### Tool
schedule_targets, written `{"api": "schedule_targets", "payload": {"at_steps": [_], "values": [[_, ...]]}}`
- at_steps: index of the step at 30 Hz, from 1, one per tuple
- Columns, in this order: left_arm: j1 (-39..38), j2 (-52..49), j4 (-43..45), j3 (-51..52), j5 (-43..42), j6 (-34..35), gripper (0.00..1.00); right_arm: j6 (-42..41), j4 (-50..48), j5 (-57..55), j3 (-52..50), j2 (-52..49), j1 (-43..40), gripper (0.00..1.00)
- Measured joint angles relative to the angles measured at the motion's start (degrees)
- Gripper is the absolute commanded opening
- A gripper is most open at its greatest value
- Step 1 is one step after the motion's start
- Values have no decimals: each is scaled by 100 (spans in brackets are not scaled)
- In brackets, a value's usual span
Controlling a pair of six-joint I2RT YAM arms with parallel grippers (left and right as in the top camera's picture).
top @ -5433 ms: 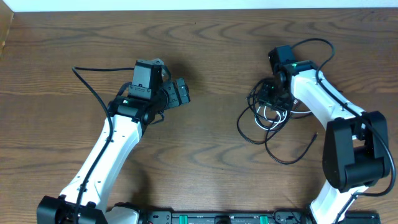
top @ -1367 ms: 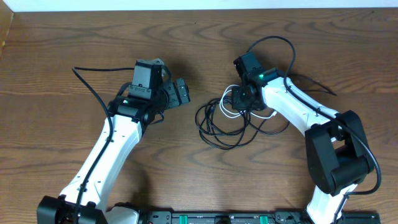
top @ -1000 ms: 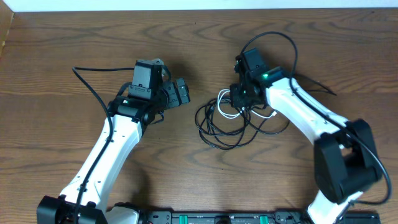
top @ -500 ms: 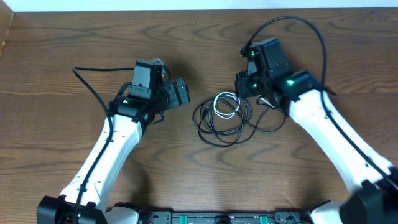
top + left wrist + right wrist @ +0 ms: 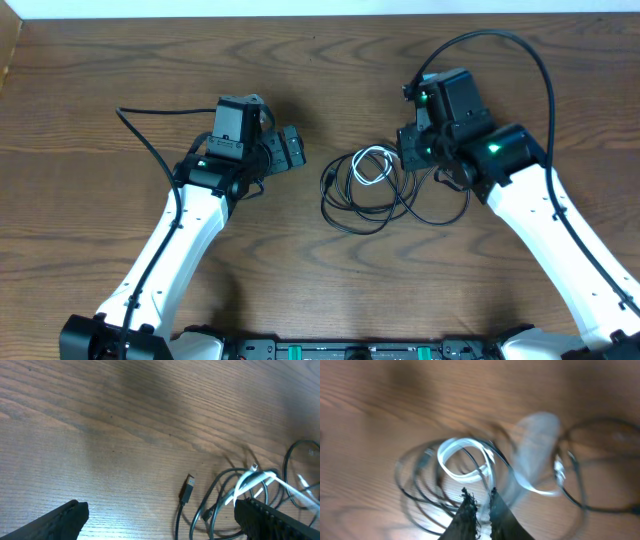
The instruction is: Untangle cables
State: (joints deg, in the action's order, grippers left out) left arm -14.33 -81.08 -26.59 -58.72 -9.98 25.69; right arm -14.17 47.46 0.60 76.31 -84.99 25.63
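Black cables (image 5: pixel 362 195) and one white cable (image 5: pixel 370 165) now lie as a single heap at the middle of the table (image 5: pixel 320 60), between your two arms. A few seconds ago the heap lay farther out, under the right arm. Your right gripper (image 5: pixel 479 494) has dragged it across and has since drawn back to the heap's right edge. Its jaws stand almost closed. The wrist view is blurred, so you cannot tell whether a strand is still pinched between them. Your left gripper (image 5: pixel 289 148) has not moved: it is spread wide and empty, near the heap's left side, with a black plug (image 5: pixel 188 487) lying loose in front of it. For the task, the heap now sits between both arms, yet no cable is separated. The white one still crosses the black loops.
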Motion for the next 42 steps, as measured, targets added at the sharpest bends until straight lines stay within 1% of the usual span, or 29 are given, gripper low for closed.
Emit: {"api": "schedule_targets", "payload": {"at_steps": [3,5,7,8,9,11,13,19,23,30,36,39,40,42], "values": [[0,0,0,0,0,0,100,17,326,-341,0,-127,2,8],[0,0,0,0,0,0,100,20,485,-538,0,-205,2,10],[-2,0,0,0,0,0,100,20,610,-699,0,-295,0,17],[0,0,0,0,2,0,100,33,664,-758,0,-350,2,27],[0,0,0,0,0,2,100,33,704,-809,0,-396,2,32],[-2,0,0,0,0,0,100,-44,699,-839,0,-470,2,34],[0,0,0,0,0,0,100,-199,516,-706,0,-551,2,34],[0,0,0,0,0,0,100,-343,-323,442,0,-868,28,36],[-2,0,0,0,0,0,100,-367,-750,758,0,-1176,225,35],[0,0,2,0,0,0,100,-734,-1569,975,0,-1908,647,33],[-2,0,0,0,0,0,100,-1036,-2275,1029,0,-2697,752,25],[-2,0,0,0,0,0,100,-1104,-2417,986,0,-2988,748,24],[0,0,0,0,0,0,98,-1108,-2409,951,-2,-3034,748,24],[0,0,0,0,0,-4,100,-1097,-2356,824,-2,-3073,748,24]]}}
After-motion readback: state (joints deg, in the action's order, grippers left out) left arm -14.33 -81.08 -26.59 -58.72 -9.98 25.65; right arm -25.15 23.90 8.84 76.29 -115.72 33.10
